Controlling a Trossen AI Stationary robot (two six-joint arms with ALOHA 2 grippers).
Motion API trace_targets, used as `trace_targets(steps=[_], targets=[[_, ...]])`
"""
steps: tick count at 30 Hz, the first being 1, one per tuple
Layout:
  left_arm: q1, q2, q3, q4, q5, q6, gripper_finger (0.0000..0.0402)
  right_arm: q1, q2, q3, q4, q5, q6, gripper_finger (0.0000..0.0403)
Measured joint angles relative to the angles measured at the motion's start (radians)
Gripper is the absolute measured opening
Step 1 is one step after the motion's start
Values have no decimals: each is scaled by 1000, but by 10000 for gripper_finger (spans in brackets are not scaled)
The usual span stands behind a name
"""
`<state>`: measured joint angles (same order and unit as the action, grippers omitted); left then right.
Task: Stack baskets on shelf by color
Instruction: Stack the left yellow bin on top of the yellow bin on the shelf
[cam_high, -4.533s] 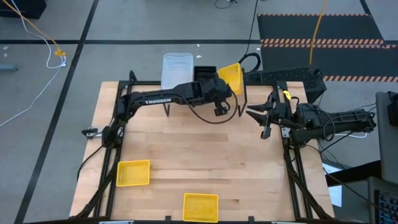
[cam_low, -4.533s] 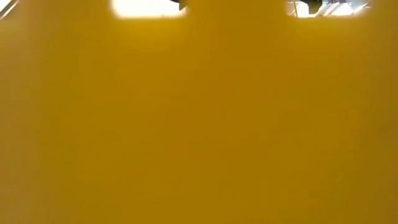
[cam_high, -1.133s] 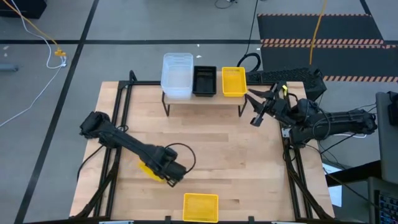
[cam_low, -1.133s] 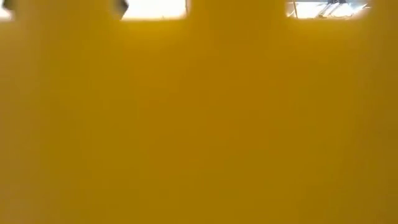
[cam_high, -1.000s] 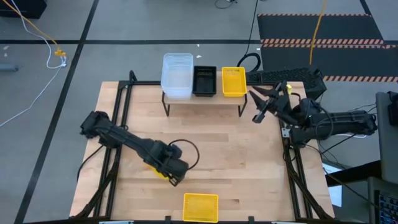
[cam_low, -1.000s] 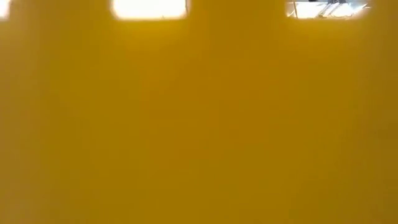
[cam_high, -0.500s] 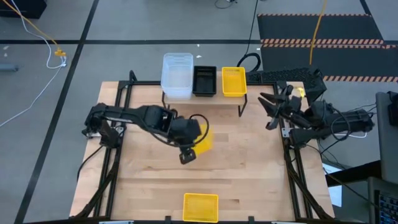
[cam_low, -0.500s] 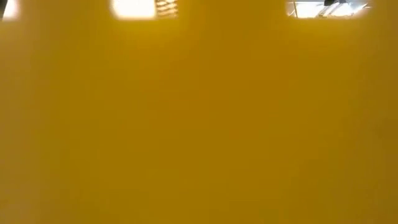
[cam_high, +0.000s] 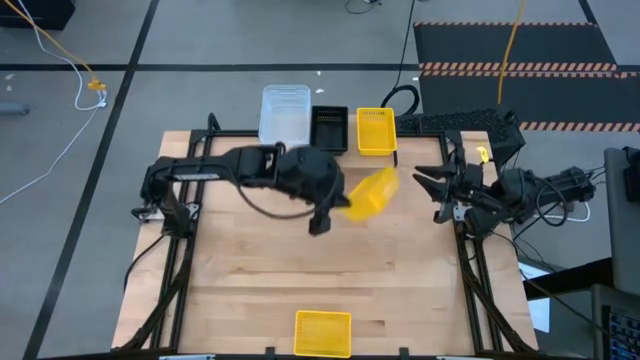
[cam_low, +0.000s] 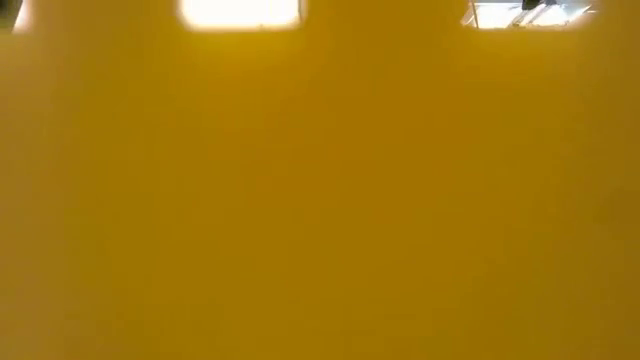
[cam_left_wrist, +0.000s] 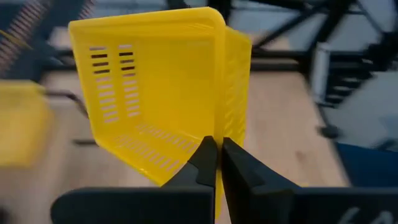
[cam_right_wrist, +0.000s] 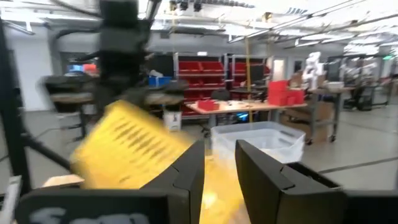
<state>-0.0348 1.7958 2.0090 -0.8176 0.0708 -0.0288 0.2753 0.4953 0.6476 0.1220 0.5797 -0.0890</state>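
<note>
My left gripper (cam_high: 335, 208) is shut on a yellow basket (cam_high: 372, 192), held tipped in the air over the table's middle, just in front of the shelf (cam_high: 358, 158). On the shelf stand clear baskets (cam_high: 285, 112), black baskets (cam_high: 330, 125) and a yellow basket (cam_high: 375, 130). Another yellow basket (cam_high: 322, 333) lies at the table's near edge and fills the low view (cam_low: 320, 200). My right gripper (cam_high: 440, 190) waits open at the table's right edge, with nothing between its fingers (cam_right_wrist: 189, 171). My left gripper pinches one side wall of the yellow basket at its rim (cam_left_wrist: 219, 127), one finger inside the basket and one outside. The basket is lifted clear of the table and tipped on its side, reaching out beyond the fingertips toward the shelf.
A black keyboard (cam_high: 455, 122) lies beyond the table's near right corner. The black frame rails (cam_high: 190, 200) run along both sides of the table. Bare wood lies between the shelf and the near yellow basket.
My left gripper has risen from the table's near left and swung toward the shelf with the yellow basket, rolling its wrist. The basket is lifted clear and tipped from flat onto its side. My right gripper has drawn back a little toward the right edge.
</note>
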Motion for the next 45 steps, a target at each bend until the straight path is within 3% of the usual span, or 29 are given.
trace_targets(steps=[5,10,20,25,32,39,45], targets=[[87,0,4,111,-89,197,5,51,-4,0,-32,18,29,86],[161,16,75,197,-189,384,7,102,-4,0,-66,155,63,86],[206,91,244,285,-188,503,5,186,2,0,-86,290,85,86],[210,208,346,267,-213,547,8,211,10,0,-82,291,89,86],[272,321,341,160,-337,564,5,239,6,0,-81,351,58,86],[313,351,340,94,-343,497,18,270,5,0,-82,473,1,86],[304,376,341,81,-341,450,19,284,4,0,-82,474,-8,86]])
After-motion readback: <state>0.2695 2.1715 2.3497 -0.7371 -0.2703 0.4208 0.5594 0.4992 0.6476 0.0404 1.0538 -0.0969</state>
